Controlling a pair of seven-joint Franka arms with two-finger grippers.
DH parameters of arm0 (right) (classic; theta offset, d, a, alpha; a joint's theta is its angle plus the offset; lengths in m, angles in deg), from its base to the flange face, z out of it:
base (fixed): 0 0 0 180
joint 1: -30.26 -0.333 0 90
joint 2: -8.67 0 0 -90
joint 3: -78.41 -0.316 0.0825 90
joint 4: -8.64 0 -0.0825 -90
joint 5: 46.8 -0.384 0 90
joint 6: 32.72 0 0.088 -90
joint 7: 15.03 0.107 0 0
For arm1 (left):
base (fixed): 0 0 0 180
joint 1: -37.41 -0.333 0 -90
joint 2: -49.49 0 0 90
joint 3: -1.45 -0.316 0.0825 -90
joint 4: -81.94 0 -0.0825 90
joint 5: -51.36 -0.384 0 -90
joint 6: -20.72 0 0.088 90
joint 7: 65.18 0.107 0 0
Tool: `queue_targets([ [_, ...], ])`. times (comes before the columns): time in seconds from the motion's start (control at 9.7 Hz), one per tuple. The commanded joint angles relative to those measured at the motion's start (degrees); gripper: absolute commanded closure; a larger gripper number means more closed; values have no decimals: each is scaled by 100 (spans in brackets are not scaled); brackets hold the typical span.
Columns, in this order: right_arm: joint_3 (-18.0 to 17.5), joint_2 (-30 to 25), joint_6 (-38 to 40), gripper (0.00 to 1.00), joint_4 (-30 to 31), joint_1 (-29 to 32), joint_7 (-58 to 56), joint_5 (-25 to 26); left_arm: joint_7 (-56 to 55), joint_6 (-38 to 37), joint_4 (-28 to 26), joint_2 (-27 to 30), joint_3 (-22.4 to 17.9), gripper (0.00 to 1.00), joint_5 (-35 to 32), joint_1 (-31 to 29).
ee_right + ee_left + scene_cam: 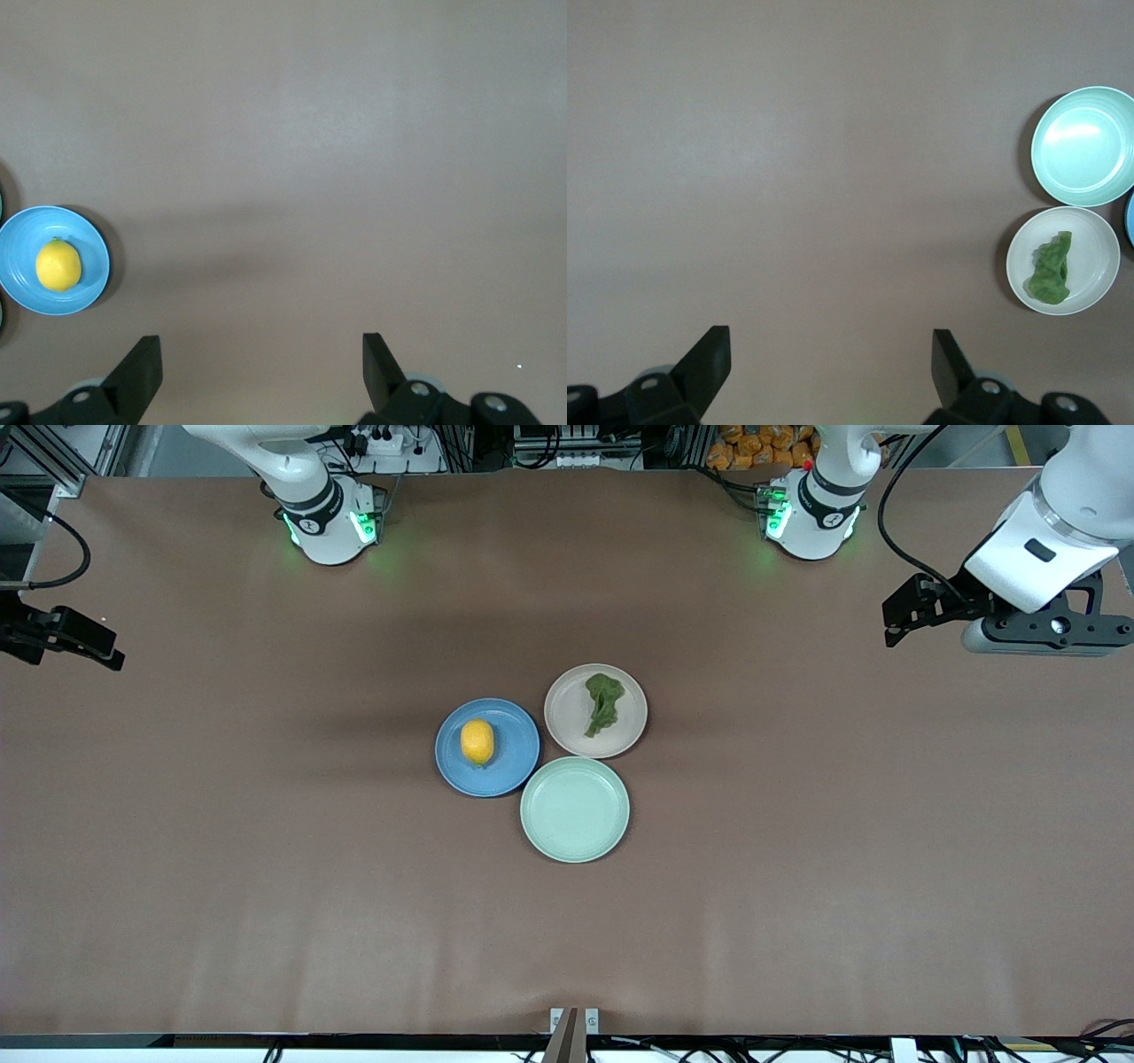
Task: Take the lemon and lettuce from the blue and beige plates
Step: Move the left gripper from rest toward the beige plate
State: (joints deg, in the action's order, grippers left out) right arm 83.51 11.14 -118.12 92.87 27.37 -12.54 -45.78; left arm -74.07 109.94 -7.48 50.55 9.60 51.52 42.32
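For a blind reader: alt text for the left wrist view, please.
A dark green wrinkled lettuce leaf lies on a round beige plate, beside an empty mint-green plate on a brown table. The open left gripper hangs over bare table.

The blue plate [1130, 217] is cut off by the left wrist view's edge.

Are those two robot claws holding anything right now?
No. Both stand open and empty over bare table; the lemon lies on the blue plate, the lettuce on the beige plate.
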Motion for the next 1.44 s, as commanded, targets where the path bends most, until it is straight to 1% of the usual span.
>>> queue_targets([
  [0.0,69,79,14,0,-144,-80,24,21,141,-124,74,8,55,0,-33,-43],
  [0.52,69,79,14,0,-144,-80,24,21,150,-124,65,-88,99,0,-7,53],
  [1.24,69,79,5,0,-127,-89,42,12,1,-124,39,-659,872,0,37,88],
  [1.34,69,79,-30,0,-127,-115,42,12,10,-124,39,-677,899,0,19,88],
])
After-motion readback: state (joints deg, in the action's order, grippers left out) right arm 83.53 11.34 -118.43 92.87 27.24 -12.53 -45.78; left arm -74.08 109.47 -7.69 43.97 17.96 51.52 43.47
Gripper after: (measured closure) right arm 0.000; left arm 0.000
